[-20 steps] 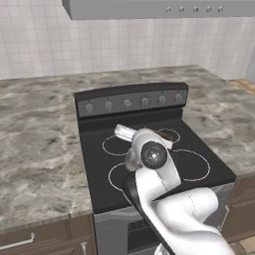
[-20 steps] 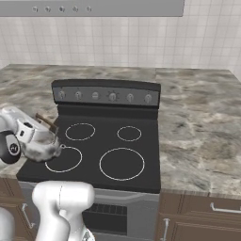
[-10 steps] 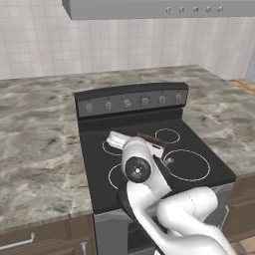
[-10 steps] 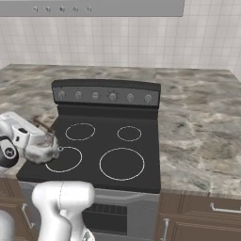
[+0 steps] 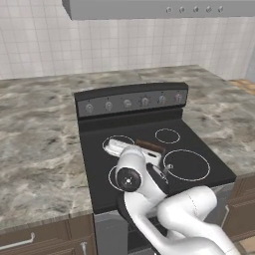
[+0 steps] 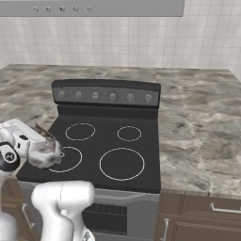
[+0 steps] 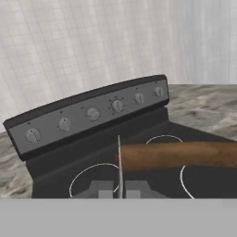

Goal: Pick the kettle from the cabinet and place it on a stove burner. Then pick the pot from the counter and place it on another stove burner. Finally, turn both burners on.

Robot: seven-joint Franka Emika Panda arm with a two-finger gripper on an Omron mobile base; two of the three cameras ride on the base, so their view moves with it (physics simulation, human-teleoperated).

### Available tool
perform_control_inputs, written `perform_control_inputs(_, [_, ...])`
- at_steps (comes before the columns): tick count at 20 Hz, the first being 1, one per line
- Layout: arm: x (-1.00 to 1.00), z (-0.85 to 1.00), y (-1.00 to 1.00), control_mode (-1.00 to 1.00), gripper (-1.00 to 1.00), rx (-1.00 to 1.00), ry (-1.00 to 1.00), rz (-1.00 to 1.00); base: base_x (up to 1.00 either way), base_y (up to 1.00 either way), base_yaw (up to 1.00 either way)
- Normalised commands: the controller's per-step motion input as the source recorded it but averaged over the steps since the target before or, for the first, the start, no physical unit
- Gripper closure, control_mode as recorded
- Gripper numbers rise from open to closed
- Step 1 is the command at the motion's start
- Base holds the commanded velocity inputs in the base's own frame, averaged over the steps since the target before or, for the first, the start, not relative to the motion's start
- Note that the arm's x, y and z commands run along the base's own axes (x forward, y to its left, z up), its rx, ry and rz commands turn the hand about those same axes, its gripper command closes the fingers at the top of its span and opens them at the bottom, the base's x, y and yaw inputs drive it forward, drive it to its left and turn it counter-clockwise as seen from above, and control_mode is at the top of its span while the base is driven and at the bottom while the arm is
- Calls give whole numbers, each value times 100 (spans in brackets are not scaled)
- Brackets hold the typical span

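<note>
My gripper (image 7: 119,187) is shut on the thin metal strip at the end of the kettle's thick, straight brown handle (image 7: 178,155), which crosses the hand view. The silvery kettle (image 6: 47,153) hangs low over the stove's front left burner (image 6: 68,159); I cannot tell whether it touches the glass. From the left, the arm hides most of the kettle (image 5: 160,168), and the gripper (image 5: 142,147) sits at its handle. The stove (image 5: 199,187) has a black cooktop with several ringed burners and a row of knobs (image 6: 112,96) on its back panel. The pot is out of view.
Mottled stone counter (image 5: 35,149) runs along both sides of the stove (image 6: 202,136). A grey range hood (image 5: 159,7) hangs above, against the tiled wall. Brown drawers (image 6: 207,209) sit below the counter.
The arm has swung lower and nearer the stove's front, carrying the kettle down toward the front left burner. The grip has stayed shut.
</note>
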Motion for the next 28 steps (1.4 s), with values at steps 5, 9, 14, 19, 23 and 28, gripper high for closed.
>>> perform_control_inputs(5, [13, -26, -17, -100, 100, 0, 0, -7, 0, 0, 0])
perform_control_inputs(9, [27, -16, -8, -100, 100, 0, 0, -8, 0, 0, 0])
perform_control_inputs(14, [34, -13, -3, -100, 100, 0, 0, -10, 0, 0, 0])
perform_control_inputs(19, [34, -13, 0, -100, 100, 0, 0, -9, 0, 0, 0])
perform_control_inputs(23, [30, -11, 0, -100, 100, 0, 0, -7, 0, 0, 0])
perform_control_inputs(28, [22, -15, 0, -100, 100, 0, 1, -6, 0, 0, 0])
